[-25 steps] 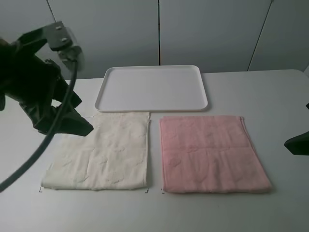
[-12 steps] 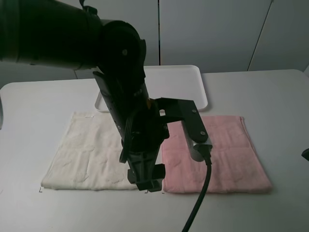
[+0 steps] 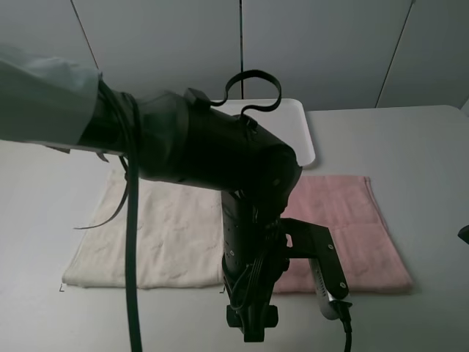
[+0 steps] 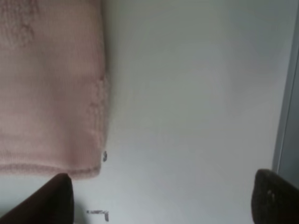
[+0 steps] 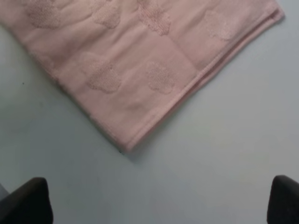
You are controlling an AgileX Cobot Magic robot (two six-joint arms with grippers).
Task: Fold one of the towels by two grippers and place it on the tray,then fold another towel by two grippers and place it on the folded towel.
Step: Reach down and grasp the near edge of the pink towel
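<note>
Left claw (image 4: pixel 161 198): the black pronged claw hung over the desk's (image 3: pixel 410 147) front edge, just beside the near-left corner of the pink terry-cloth towel (image 3: pixel 352 220), with its prongs spread wide and nothing between them.
Right claw (image 5: pixel 156 200): it was also fully spread and empty, high over the desk to the right of the same towel's near-right corner.
Pink towel: it lay flat and unfolded on the desk.
Cream terry-cloth towel (image 3: pixel 154 235): it lay flat beside the pink one, partly hidden by the dark left arm (image 3: pixel 220 154).
White plastic tray (image 3: pixel 311 154): it sat behind both towels; the visible part was bare.
Change: a second earlier the left arm was out at the far left; it had since swept across the cream towel to the front.
Meaning: probably lining up to pinch the pink towel's near corners; folding had not started.
</note>
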